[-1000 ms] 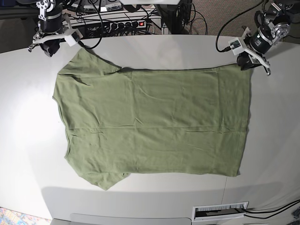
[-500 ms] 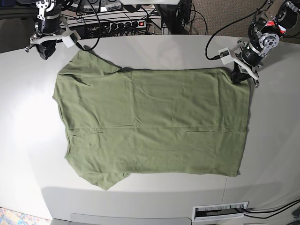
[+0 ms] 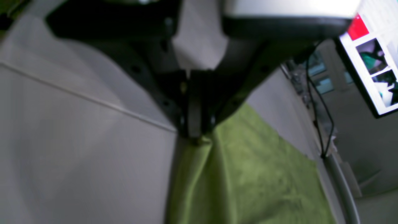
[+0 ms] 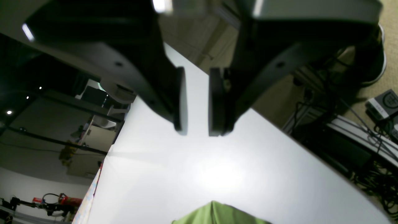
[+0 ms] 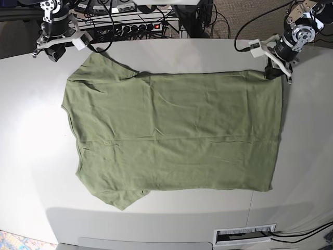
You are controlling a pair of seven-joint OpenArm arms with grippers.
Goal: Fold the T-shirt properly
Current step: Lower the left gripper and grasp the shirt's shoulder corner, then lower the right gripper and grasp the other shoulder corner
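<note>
At T-shirt (image 5: 171, 133) hem corner, left pincer (image 5: 274, 73) seemingly clamps cloth; right pincer (image 4: 197, 130) open, apart.

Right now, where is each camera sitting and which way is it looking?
Base: high above the table, looking straight down at the T-shirt; both arms show at the far corners.
Left wrist: on the left arm, looking down past the left gripper, shut on the shirt's corner.
Right wrist: on the right arm, looking past the open right gripper at bare table and a shirt tip.
Shared: all three see the green shirt and the table.
</note>
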